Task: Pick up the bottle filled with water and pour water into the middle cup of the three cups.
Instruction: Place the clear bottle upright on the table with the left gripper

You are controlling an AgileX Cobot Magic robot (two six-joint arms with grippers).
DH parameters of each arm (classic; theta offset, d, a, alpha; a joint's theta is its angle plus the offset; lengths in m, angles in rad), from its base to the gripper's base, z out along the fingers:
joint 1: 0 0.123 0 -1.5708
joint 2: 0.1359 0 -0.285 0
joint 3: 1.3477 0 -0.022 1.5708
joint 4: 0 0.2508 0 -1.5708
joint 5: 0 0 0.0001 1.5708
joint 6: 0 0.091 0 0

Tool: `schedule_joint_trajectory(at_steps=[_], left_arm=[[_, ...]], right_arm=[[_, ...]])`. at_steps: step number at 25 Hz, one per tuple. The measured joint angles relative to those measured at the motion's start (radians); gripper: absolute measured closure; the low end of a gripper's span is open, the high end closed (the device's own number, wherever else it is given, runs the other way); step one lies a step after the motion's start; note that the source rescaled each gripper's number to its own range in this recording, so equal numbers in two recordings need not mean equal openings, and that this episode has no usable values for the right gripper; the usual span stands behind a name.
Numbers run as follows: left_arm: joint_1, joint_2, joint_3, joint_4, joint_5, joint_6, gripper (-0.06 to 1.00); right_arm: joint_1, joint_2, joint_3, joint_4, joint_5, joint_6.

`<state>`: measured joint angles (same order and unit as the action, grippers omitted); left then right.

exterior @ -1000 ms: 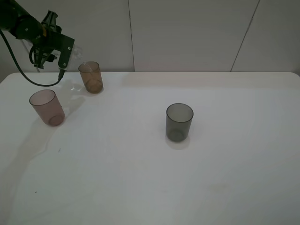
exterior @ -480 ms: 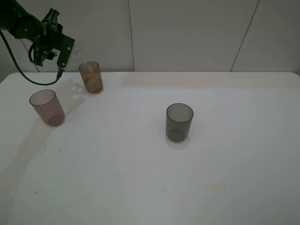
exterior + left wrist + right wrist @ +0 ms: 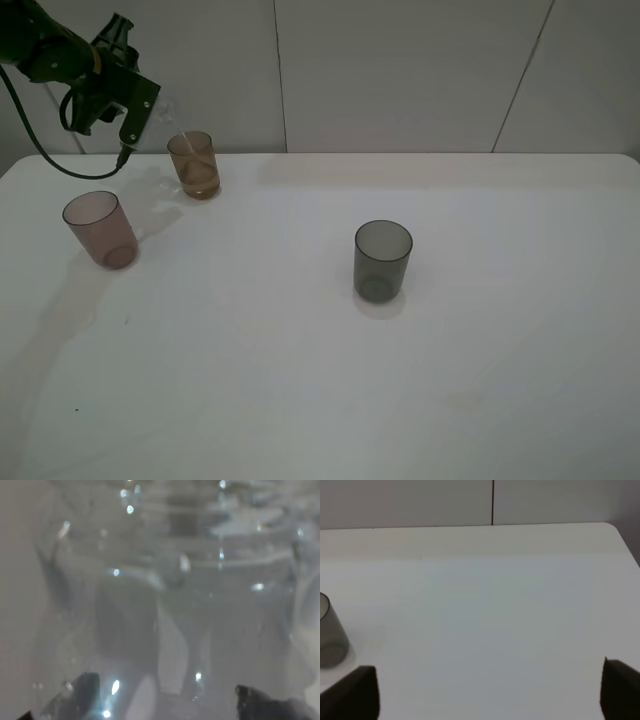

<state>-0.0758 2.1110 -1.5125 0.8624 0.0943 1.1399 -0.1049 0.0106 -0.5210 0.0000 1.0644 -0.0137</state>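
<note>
My left gripper [image 3: 143, 108] is shut on the clear bottle [image 3: 166, 106] and holds it tilted above the back left of the table, its neck toward the amber-brown middle cup [image 3: 194, 165]. A thin stream runs from the bottle into that cup. In the left wrist view the bottle [image 3: 180, 595] fills the picture between the dark fingertips [image 3: 80, 692]. The pinkish-mauve cup [image 3: 100, 229] stands to the front left of the amber one. The smoky grey cup [image 3: 383, 260] stands near the table's middle. My right gripper [image 3: 487, 692] is open and empty, with the grey cup [image 3: 327, 630] off to one side.
The white table [image 3: 330, 380] runs up to a white panelled wall [image 3: 400, 70]. A black cable [image 3: 40, 150] hangs from the left arm over the table's back left corner. The table's far right corner [image 3: 612, 527] shows in the right wrist view.
My left gripper has risen a little and tipped the bottle further over the amber cup. The cups and the right arm have not moved.
</note>
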Motion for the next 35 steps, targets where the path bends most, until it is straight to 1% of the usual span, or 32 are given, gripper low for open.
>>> schedule_joint_trajectory(at_steps=[4, 11, 16, 20, 26, 31, 35], left_arm=[[0.000, 0.000, 0.000, 0.005, -0.011, 0.005, 0.92], [0.000, 0.001, 0.000, 0.049, -0.028, 0.019, 0.92], [0.000, 0.019, -0.001, 0.053, -0.063, 0.022, 0.92], [0.000, 0.036, -0.001, 0.056, -0.070, 0.023, 0.92], [0.000, 0.036, -0.001, 0.082, -0.080, 0.028, 0.92], [0.000, 0.036, -0.001, 0.114, -0.116, 0.042, 0.92], [0.000, 0.036, -0.001, 0.120, -0.130, 0.047, 0.92]], right_arm=[[0.000, 0.000, 0.000, 0.000, 0.000, 0.000], [0.000, 0.000, 0.000, 0.000, 0.000, 0.000], [0.000, 0.000, 0.000, 0.000, 0.000, 0.000], [0.000, 0.000, 0.000, 0.000, 0.000, 0.000], [0.000, 0.000, 0.000, 0.000, 0.000, 0.000], [0.000, 0.000, 0.000, 0.000, 0.000, 0.000], [0.000, 0.000, 0.000, 0.000, 0.000, 0.000]])
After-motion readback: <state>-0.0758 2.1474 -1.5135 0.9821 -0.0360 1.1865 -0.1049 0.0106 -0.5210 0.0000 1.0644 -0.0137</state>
